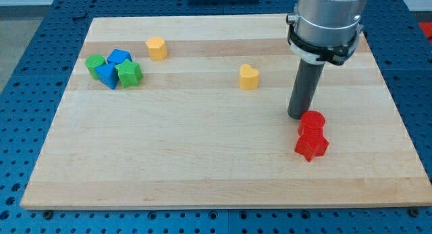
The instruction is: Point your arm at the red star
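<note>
The red star lies on the wooden board at the view's right, below the middle. A second red block, round-edged, touches the star from above. My tip rests on the board just left of that upper red block and a little above and left of the star. The rod hangs from the grey arm head at the view's top right.
A yellow heart block sits near the centre top. A yellow block sits upper left. A cluster of two green blocks and two blue blocks lies at the far left.
</note>
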Tool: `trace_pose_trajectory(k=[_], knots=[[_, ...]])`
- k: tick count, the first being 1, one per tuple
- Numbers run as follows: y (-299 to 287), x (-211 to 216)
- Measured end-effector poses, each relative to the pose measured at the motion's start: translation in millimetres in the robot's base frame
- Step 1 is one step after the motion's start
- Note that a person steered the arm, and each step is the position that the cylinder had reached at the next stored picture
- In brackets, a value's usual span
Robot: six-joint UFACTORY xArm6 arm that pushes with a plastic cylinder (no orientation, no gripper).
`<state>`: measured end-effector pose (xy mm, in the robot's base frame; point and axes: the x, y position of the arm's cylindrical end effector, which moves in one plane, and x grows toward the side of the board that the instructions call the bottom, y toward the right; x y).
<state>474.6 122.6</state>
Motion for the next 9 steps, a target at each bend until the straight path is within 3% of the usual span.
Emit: trace_pose_trajectory(k=[3,6,9], knots=[[0.7,31.9],[-14.1,11.6],[-37.1,40.8]])
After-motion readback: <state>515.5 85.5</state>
